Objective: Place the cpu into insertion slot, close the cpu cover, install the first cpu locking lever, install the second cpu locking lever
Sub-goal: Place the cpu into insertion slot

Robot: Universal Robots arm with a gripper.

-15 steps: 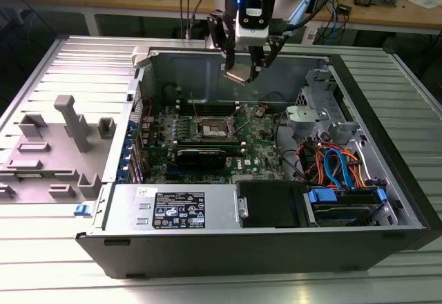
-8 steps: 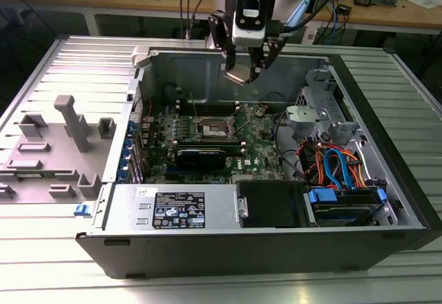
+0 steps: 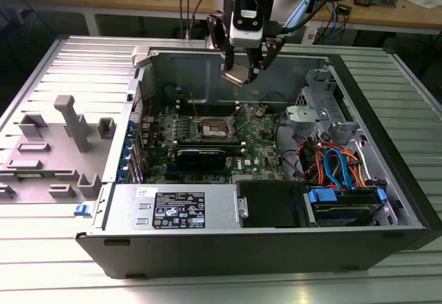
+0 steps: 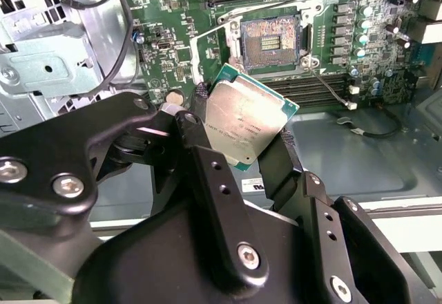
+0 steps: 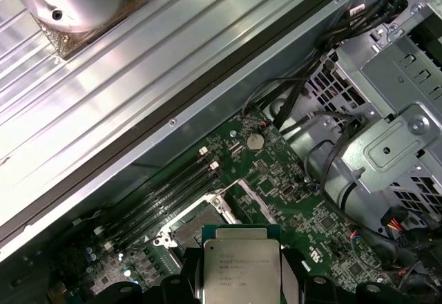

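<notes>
I hold the flat silvery-grey square cpu well above the dark-centred, metal-rimmed insertion slot.
My black gripper pinches its edges; if it slips or tilts, the slot's contacts may bend.

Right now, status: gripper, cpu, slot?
Gripper shut on cpu, aloft, not yet at slot. Slot uncovered, no chip in it. Nothing seen between cpu and slot.

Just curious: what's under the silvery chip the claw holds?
The cpu, held in the gripper, hangs above the green board, whose insertion slot it partly hides in the first wrist view. The chip's underside is unseen.
</notes>
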